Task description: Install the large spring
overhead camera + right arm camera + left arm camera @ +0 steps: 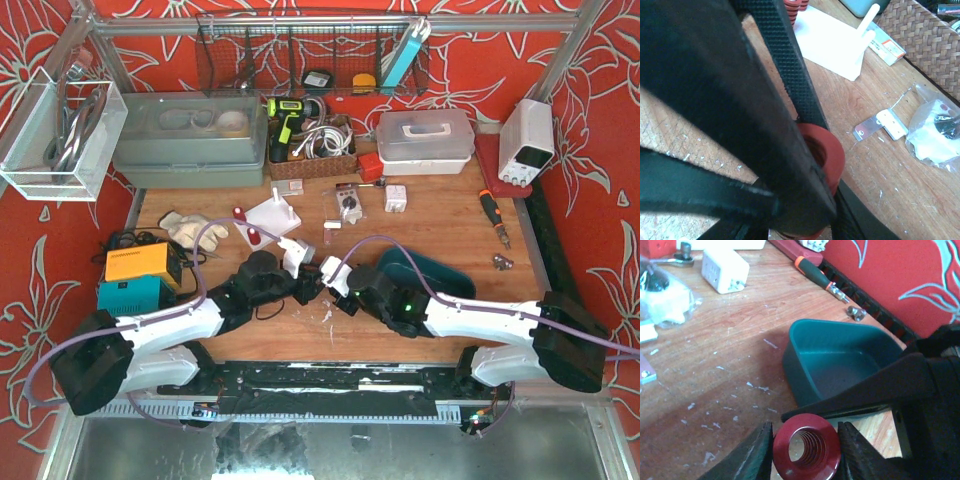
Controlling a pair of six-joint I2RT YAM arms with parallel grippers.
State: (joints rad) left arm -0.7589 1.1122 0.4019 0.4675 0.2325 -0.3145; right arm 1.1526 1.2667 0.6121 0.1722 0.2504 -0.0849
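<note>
We see the large spring [806, 447] off the wood above the middle of the tabletop [715, 365], closer to the near edge than the far one, where both arms meet. It is a glossy red coil seen end-on, its round turns visible down the bore. The right hand [825, 165] is clamped on it, with a black ribbed pad flat against the red side. The left hand [804, 439] has its dark tapered fingers [752, 457] parted to either side of the coil. They are so close that we cannot tell whether they press it.

A teal bin [840, 355] of smooth plastic, with rounded corners and an open top, sits just beside the spring toward the right edge. Bare wood, scratched and flecked white, runs from the spring toward the far edge. There lie a white plug block [725, 270], a bent metal bracket [880, 125] and a woven basket [920, 40]. An orange-and-black screwdriver [815, 272] lies near the right edge.
</note>
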